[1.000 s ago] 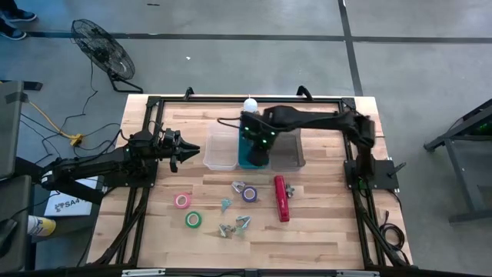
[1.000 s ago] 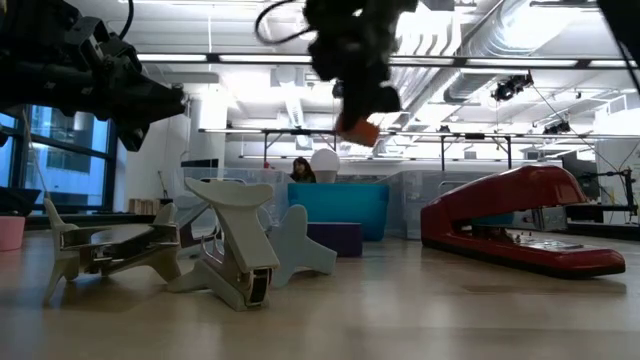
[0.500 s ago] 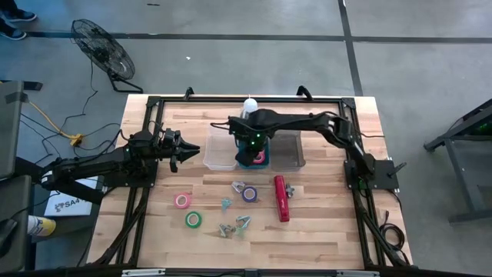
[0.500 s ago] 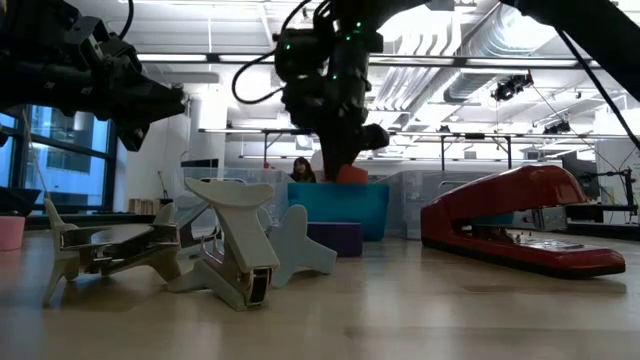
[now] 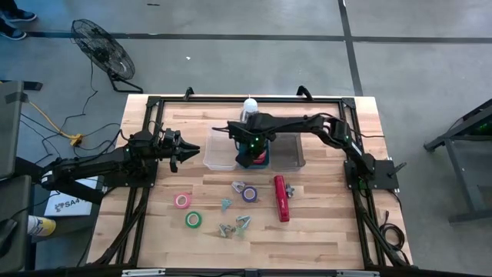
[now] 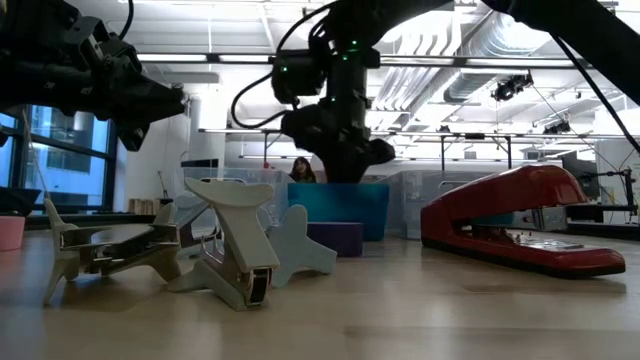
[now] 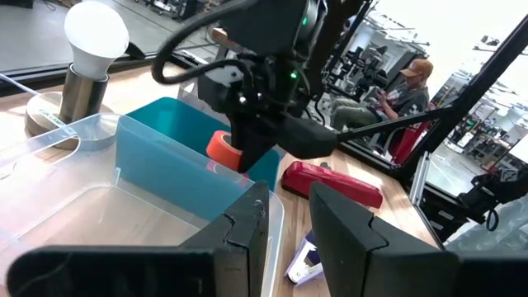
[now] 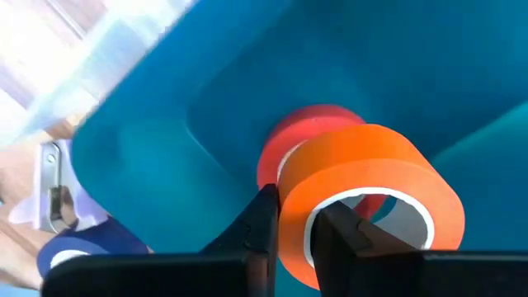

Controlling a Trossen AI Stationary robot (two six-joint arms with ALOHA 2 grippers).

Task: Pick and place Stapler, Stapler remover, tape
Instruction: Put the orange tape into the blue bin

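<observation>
Right gripper (image 8: 293,235): reaches over the teal bin (image 5: 247,159) at the table's back centre; fingers clenched on the rim of an orange tape roll (image 8: 363,194), pinched thru its pale core; the roll hangs inside the bin, just above a red tape roll (image 8: 285,144) lying on the bin floor.
Left gripper (image 5: 187,148): waits off to the left, beside a clear bin (image 5: 218,154); fingers a narrow gap apart, nothing between them.
Stapler (image 5: 281,198): red, lies flat on the wood table (image 5: 323,223), in front of the bins, right of centre.
Loose tape: purple roll (image 5: 249,193) just left of the stapler; pink roll (image 5: 182,201) and green roll (image 5: 193,220) further left, near each other.
Staple removers (image 5: 234,225): several silvery claw pieces scattered betw. the green roll and the stapler.
Bkgd: lamp w/ white bulb (image 7: 96,33) behind the bins; floor fan (image 5: 100,48) beyond the table's far-left corner; a seated person (image 7: 394,78) in the room behind.
</observation>
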